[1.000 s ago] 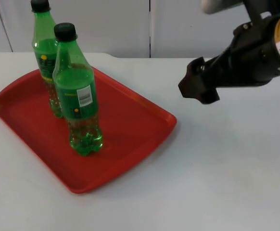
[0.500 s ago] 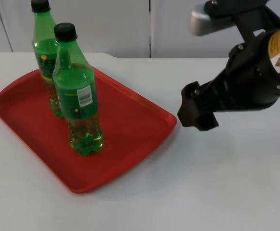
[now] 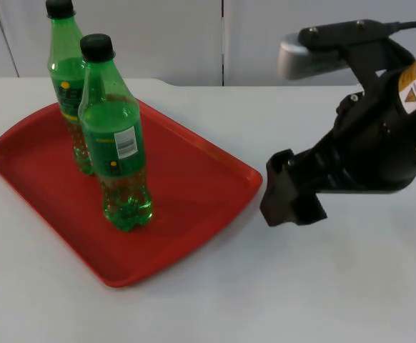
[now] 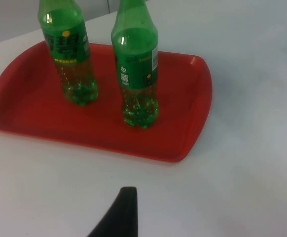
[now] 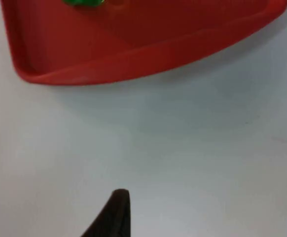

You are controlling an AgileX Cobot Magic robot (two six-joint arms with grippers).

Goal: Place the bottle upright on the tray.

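Two green bottles (image 3: 115,143) stand upright on the red tray (image 3: 194,179); right gripper (image 3: 288,201) hovers beside the tray, empty, open or shut unclear.

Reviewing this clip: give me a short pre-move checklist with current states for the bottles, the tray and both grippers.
1. Front bottle upright on the red tray: ok.
2. Back bottle upright on the tray, cap on: ok.
3. Both bottles inside the tray's rim, seen from the left wrist too: ok.
4. Right gripper off the tray, over the white table beside the tray's near right corner, holding nothing visible: ok.
5. Right gripper's fingers open or shut: cannot tell.
6. Left gripper back from the tray over the table, apparently waiting; finger state: cannot tell.
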